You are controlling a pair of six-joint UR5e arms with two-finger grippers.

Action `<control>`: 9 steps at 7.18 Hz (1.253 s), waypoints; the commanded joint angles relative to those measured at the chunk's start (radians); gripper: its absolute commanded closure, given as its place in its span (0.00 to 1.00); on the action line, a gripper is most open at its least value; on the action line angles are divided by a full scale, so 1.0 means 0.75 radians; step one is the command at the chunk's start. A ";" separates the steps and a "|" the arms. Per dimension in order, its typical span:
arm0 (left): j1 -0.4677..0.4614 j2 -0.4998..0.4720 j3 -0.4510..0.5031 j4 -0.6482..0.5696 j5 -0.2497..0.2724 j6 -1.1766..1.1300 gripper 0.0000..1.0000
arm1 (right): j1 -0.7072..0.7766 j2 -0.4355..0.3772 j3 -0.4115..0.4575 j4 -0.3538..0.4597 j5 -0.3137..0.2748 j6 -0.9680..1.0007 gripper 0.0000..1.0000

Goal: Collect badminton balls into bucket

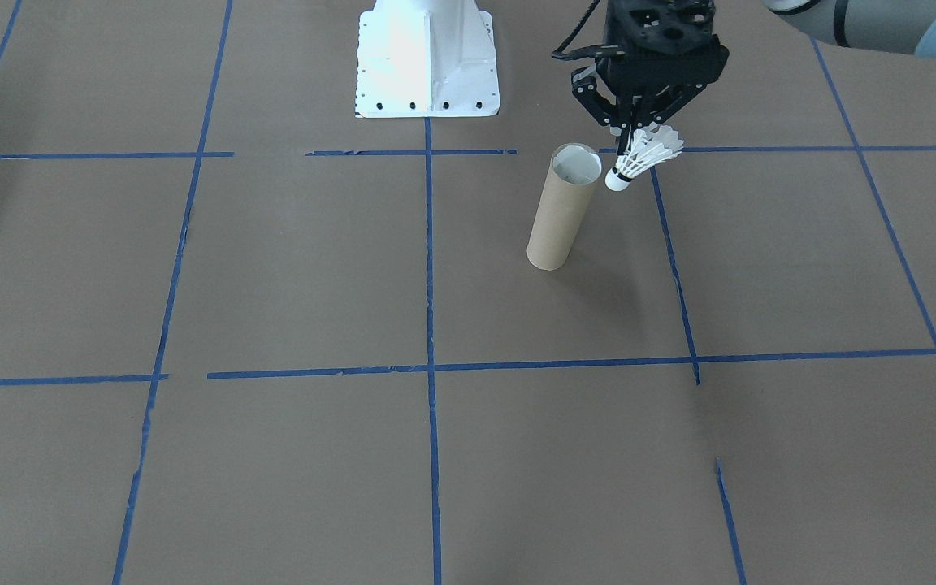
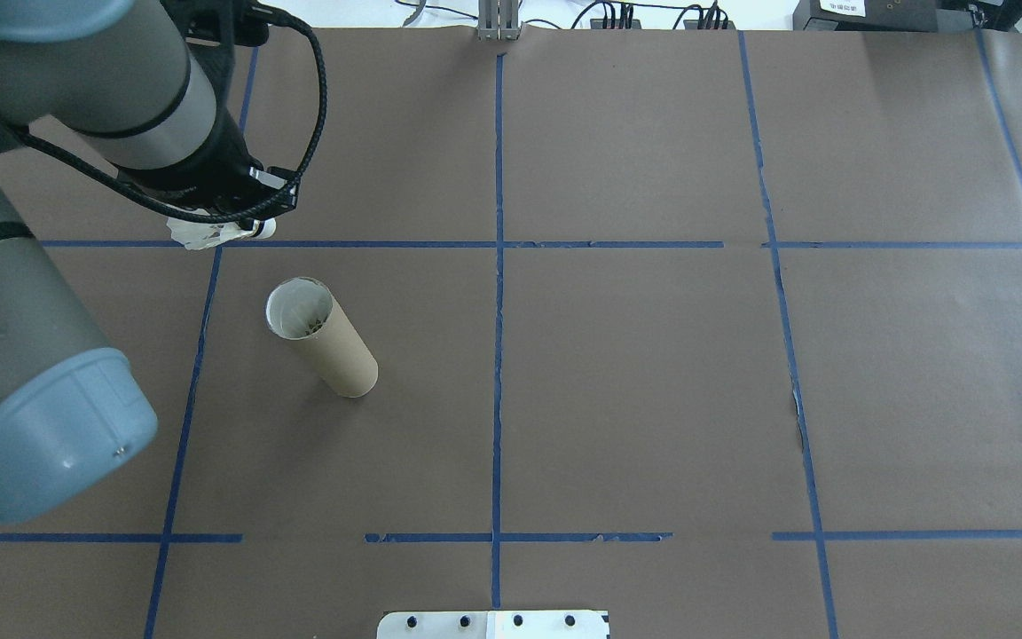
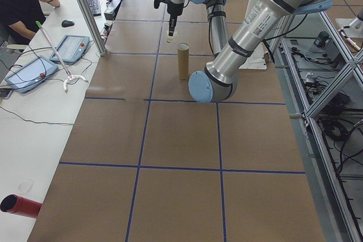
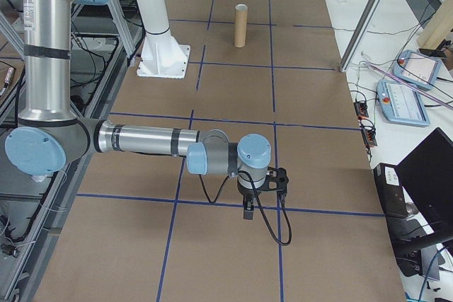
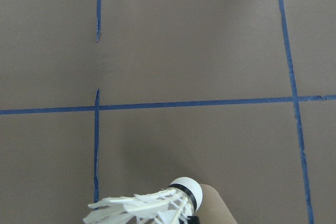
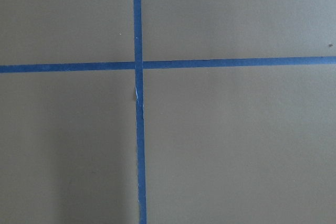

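My left gripper (image 1: pixel 634 134) is shut on the feathers of the white badminton ball (image 1: pixel 643 158), held in the air with its cork tip tilted down. The bucket, a brown cardboard tube (image 1: pixel 563 207), stands upright with its open pale mouth (image 2: pixel 298 309) just beside the ball, a small gap between them. From overhead the badminton ball (image 2: pixel 209 233) pokes out under the left wrist, beyond the bucket. The left wrist view shows the badminton ball (image 5: pixel 152 208) at the bottom edge. My right gripper (image 4: pixel 249 211) hangs low over the table far from the bucket (image 4: pixel 241 26); whether it is open or shut, I cannot tell.
The white robot base (image 1: pixel 427 61) stands behind the bucket. Blue tape lines (image 2: pixel 498 355) cross the brown table cover. A side bench holds tablets (image 3: pixel 71 48), with a seated person (image 3: pixel 20 4) at its far end and a red cylinder (image 3: pixel 22 205) at its near end.
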State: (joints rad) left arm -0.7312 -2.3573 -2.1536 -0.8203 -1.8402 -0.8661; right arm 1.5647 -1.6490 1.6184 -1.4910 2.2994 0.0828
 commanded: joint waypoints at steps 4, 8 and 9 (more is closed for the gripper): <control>0.188 -0.217 0.145 0.298 0.222 0.036 1.00 | 0.000 0.000 0.000 0.000 0.000 0.000 0.00; 0.284 -0.207 0.180 0.321 0.277 0.036 1.00 | 0.000 0.000 0.000 0.000 0.000 0.000 0.00; 0.284 -0.207 0.176 0.337 0.277 0.036 1.00 | 0.000 0.000 0.000 0.000 0.000 0.000 0.00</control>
State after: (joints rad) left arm -0.5253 -2.5131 -2.0212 -0.5812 -1.6339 -0.8390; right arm 1.5647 -1.6490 1.6185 -1.4910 2.2994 0.0828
